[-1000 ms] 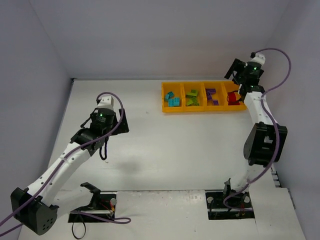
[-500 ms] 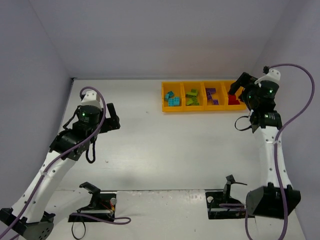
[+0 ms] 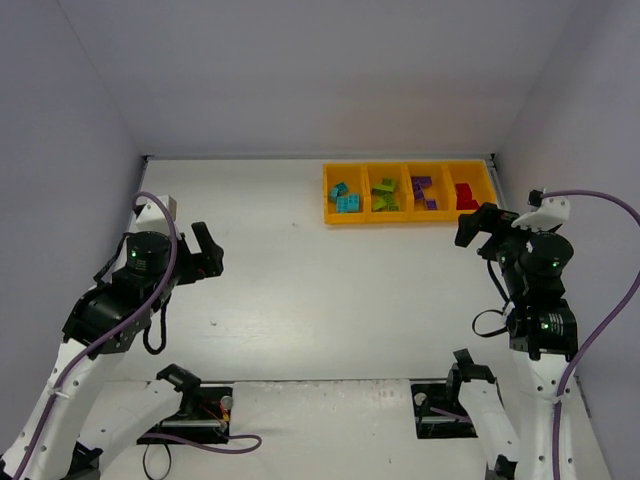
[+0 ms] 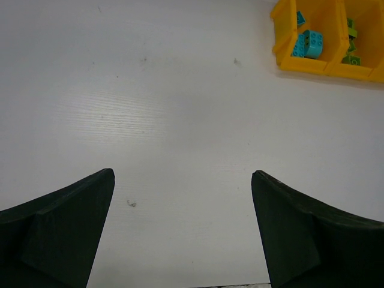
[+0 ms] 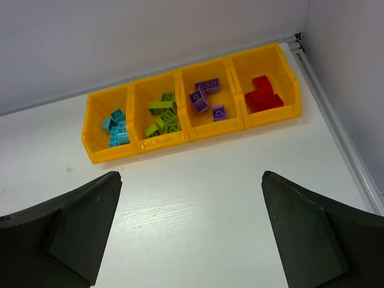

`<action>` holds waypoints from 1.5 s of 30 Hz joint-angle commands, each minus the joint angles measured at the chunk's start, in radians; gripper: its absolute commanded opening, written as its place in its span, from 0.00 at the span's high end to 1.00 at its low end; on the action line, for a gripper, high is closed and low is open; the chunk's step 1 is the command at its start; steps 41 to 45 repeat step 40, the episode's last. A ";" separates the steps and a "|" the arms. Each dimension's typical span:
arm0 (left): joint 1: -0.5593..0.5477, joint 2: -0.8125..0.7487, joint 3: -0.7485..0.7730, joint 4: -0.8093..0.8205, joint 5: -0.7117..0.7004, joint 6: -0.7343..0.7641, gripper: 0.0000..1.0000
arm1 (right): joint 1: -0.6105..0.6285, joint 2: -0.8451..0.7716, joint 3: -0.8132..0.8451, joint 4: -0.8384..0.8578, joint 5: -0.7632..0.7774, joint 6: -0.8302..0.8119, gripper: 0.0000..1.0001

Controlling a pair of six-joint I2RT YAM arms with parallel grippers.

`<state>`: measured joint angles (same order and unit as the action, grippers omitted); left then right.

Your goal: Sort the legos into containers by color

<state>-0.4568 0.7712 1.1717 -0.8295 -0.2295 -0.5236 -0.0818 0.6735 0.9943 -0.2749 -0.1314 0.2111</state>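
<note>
Surface: white table [image 3: 330, 290] between pale grey walls.
Tray: one orange-yellow tray [image 5: 180, 141], four compartments, at the far right against the back wall; its long axis runs left to right.
Legos: all in the tray, one colour per compartment. Left to right: teal bricks [image 5: 115, 127], lime green bricks [image 5: 162, 117], three purple bricks [image 5: 205, 96], red cluster [image 5: 262, 95]; the other counts are unclear.
Left gripper [image 3: 208, 250]: jaws wide apart, empty, over bare table on the left.
Right gripper [image 3: 478, 225]: jaws wide apart, empty, near the tray's right end.
</note>
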 commanded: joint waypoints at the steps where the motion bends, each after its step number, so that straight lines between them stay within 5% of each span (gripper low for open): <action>1: 0.007 -0.021 0.028 -0.019 -0.001 0.019 0.11 | 0.011 -0.005 0.006 0.005 0.015 -0.012 0.00; 25: 0.009 -0.165 -0.110 0.018 0.021 -0.070 0.11 | 0.076 -0.072 -0.014 -0.044 -0.010 -0.032 0.00; 45: 0.007 -0.059 -0.118 0.095 0.019 -0.127 0.10 | 0.194 -0.043 0.020 -0.041 0.064 -0.090 0.00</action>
